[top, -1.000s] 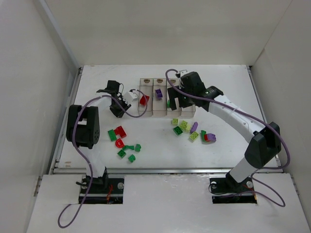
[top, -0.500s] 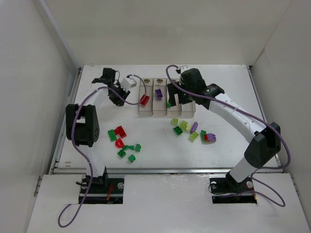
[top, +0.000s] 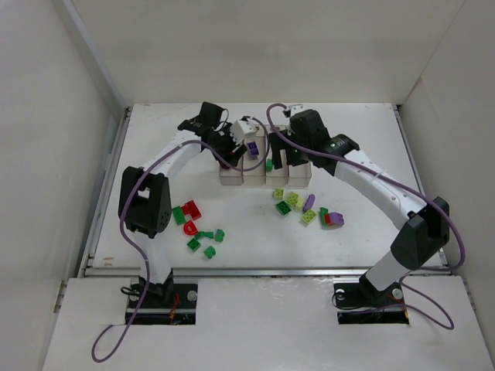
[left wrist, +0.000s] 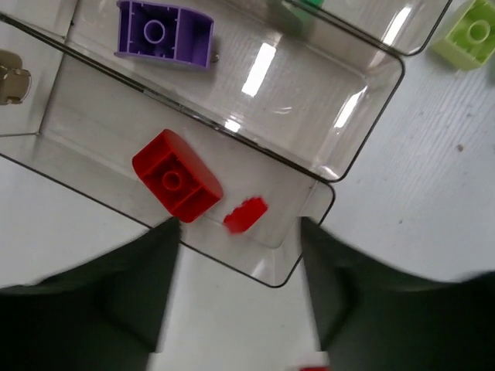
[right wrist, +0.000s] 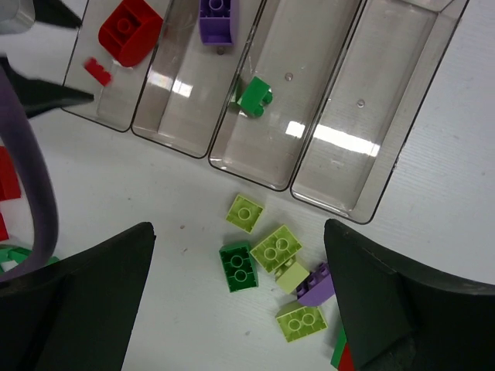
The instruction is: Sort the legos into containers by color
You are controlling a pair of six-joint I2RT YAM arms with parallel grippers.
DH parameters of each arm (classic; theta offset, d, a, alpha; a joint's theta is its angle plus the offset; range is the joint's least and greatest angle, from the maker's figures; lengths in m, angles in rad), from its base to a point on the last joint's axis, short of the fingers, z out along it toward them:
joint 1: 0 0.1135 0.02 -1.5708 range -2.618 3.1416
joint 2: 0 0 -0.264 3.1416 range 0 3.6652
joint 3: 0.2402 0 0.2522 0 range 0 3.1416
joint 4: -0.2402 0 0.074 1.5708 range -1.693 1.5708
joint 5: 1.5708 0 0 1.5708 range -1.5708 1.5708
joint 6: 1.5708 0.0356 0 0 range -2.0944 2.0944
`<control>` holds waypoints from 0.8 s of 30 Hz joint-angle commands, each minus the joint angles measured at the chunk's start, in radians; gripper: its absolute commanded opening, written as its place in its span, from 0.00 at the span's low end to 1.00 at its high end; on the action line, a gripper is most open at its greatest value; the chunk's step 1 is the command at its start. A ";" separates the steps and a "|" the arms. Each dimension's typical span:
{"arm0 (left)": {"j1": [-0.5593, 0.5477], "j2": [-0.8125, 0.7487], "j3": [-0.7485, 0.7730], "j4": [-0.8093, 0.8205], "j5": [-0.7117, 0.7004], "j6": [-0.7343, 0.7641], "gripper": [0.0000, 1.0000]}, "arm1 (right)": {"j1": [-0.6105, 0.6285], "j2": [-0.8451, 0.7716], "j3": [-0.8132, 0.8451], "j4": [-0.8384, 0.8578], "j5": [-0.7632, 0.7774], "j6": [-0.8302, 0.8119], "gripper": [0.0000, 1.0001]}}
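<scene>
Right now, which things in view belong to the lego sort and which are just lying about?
Job:
containers
binned red lego, purple lego, green lego
loose right pile
loose left pile

Not the job:
purple cable
enclosure walls
table

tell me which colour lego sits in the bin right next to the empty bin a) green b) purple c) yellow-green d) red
a, the green brick lies in the third bin, directly beside the empty end bin
</scene>
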 commanded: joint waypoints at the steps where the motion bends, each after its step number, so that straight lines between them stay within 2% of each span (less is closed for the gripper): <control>1: 0.002 -0.002 0.019 -0.030 0.013 0.046 0.66 | 0.001 -0.067 -0.009 0.018 0.034 0.008 0.95; 2: -0.016 -0.011 0.031 -0.030 0.013 0.046 0.81 | 0.001 -0.067 -0.010 0.027 0.034 0.008 0.95; 3: -0.025 -0.011 0.031 -0.030 0.013 0.046 0.87 | 0.001 -0.067 -0.010 0.028 0.034 0.008 0.95; 4: -0.035 -0.025 0.040 -0.039 0.024 0.046 1.00 | 0.001 -0.067 -0.010 0.028 0.021 0.008 0.95; 8: -0.026 -0.072 0.052 -0.051 0.033 -0.024 1.00 | 0.001 -0.076 -0.010 0.028 0.011 0.008 0.95; 10: 0.020 -0.129 0.052 -0.080 0.033 -0.034 0.97 | 0.001 -0.086 -0.029 0.037 0.011 0.008 0.95; 12: 0.062 -0.184 0.043 -0.204 0.033 0.050 0.95 | 0.001 -0.095 -0.040 0.037 0.011 0.008 0.95; 14: 0.106 -0.216 0.013 -0.348 0.015 0.193 1.00 | 0.001 -0.095 -0.065 0.048 0.011 0.008 0.95; 15: 0.116 -0.235 -0.065 -0.440 -0.011 0.244 1.00 | 0.011 -0.095 -0.074 0.057 0.011 0.008 0.95; 16: 0.116 -0.273 -0.117 -0.462 -0.046 0.294 1.00 | 0.011 -0.095 -0.085 0.067 -0.005 0.008 0.95; 17: 0.105 -0.291 -0.171 -0.462 -0.113 0.295 1.00 | 0.011 -0.095 -0.085 0.067 -0.005 0.008 0.95; 19: 0.085 -0.325 -0.314 -0.415 -0.161 0.270 1.00 | 0.011 -0.084 -0.076 0.067 -0.028 -0.001 0.95; 24: 0.067 -0.344 -0.463 -0.266 -0.184 0.151 1.00 | 0.031 -0.043 -0.046 0.067 -0.037 -0.028 0.95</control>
